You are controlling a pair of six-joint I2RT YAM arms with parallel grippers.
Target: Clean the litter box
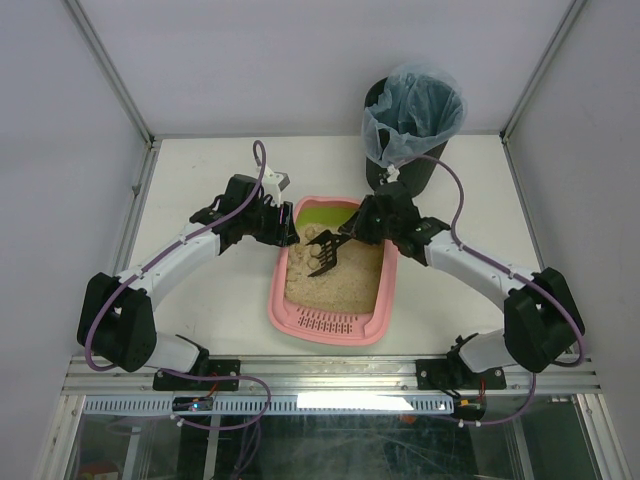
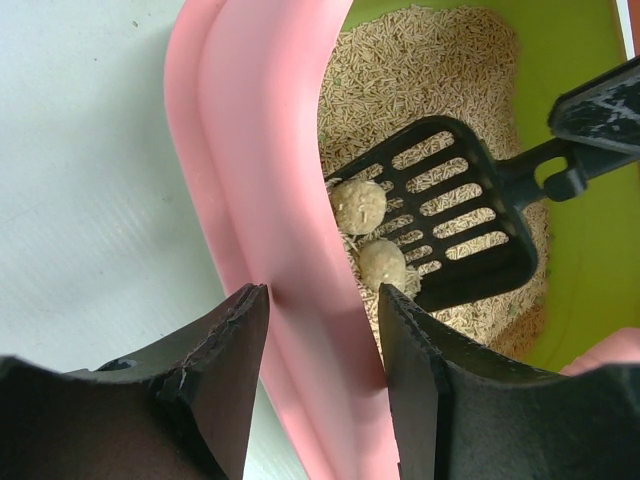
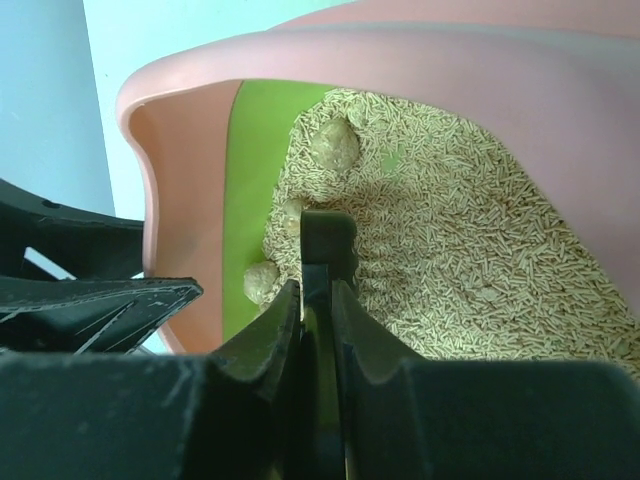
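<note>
One litter box (image 2: 270, 150) rim within left hand (image 2: 322, 297) grip

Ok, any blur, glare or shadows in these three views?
Top view: even light, sharp, a glare strip on the front rail. Left wrist: left fingers dark and soft, scoop crisp. Right wrist: right fingers blurred, litter sharp, faintly shaded beside the scoop.
</note>
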